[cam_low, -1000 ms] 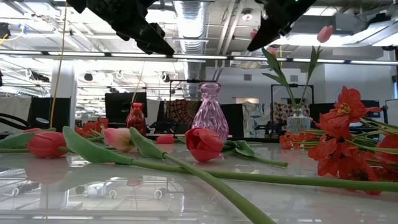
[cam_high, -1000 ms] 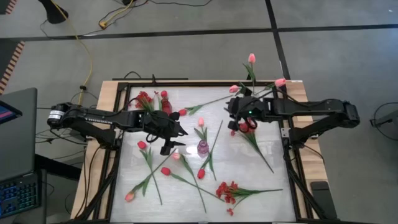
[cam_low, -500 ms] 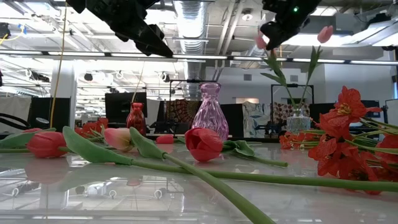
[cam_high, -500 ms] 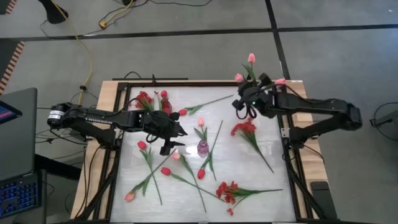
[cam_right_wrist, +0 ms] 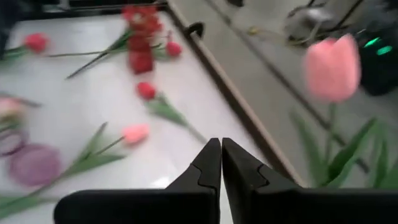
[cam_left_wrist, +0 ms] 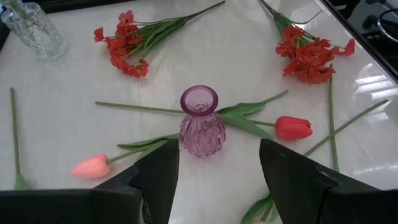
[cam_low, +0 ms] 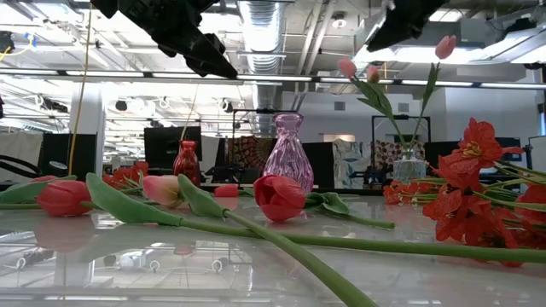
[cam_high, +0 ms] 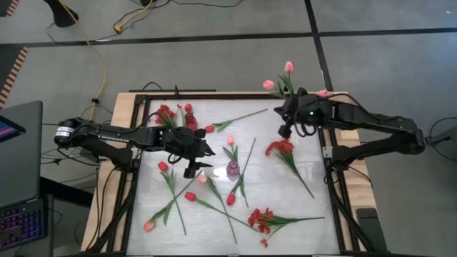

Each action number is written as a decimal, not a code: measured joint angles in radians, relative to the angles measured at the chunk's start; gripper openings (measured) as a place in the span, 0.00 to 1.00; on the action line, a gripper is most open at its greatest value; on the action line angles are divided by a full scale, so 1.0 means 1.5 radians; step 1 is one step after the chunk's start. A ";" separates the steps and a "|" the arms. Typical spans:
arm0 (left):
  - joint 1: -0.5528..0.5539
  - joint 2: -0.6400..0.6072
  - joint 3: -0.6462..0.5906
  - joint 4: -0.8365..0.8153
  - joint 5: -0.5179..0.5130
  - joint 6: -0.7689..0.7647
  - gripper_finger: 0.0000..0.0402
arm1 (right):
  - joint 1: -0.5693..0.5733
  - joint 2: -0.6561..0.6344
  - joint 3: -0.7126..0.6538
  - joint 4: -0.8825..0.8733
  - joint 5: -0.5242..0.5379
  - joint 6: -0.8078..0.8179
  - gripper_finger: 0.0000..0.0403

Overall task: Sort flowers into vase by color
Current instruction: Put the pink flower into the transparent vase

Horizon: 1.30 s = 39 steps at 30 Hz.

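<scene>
My right gripper (cam_high: 284, 130) is shut and empty. It hangs high over the far right of the table, beside the clear vase (cam_low: 409, 166). That vase holds pink tulips (cam_high: 288, 67) with their stems stuck in it; one head (cam_right_wrist: 333, 65) shows close by. My left gripper (cam_high: 205, 153) stands open above the table and points at the empty purple vase (cam_left_wrist: 201, 121). A red vase (cam_high: 190, 121) holds red flowers (cam_high: 166, 114) at the far left. Loose red tulips (cam_high: 191, 195), pink tulips (cam_high: 148, 225) and red bunches (cam_high: 280, 148) lie flat on the tabletop.
A second red bunch (cam_high: 260, 219) lies near the front edge. A long green stem (cam_high: 239, 117) lies between the red vase and my right gripper. A dark frame (cam_high: 335, 178) borders the white tabletop. A laptop (cam_high: 20, 178) stands left of the table.
My right gripper has risen and drawn back from the red bunch toward the table's far right corner, ending beside the clear vase. A pink tulip head next to it has swung toward the far edge and now stands free among the vase's tulips.
</scene>
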 joint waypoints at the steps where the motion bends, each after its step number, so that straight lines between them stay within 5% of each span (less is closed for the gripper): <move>1: 0.000 0.000 0.000 0.000 0.000 0.000 0.53 | 0.000 -0.007 0.006 -0.023 -0.023 0.012 0.11; 9: 0.000 0.000 0.000 -0.023 0.011 -0.021 0.53 | 0.038 -0.032 0.015 -0.103 -0.293 0.087 0.08; 21: -0.013 0.000 0.000 -0.143 0.040 -0.096 0.53 | 0.275 0.065 0.015 -0.059 -0.159 0.136 0.08; 30: -0.088 0.041 0.000 -0.064 0.081 0.024 0.53 | 0.339 0.170 0.015 -0.031 -0.150 0.195 0.08; 39: -0.111 0.196 0.030 0.030 0.099 0.093 0.53 | 0.383 0.209 0.015 -0.035 -0.149 0.242 0.08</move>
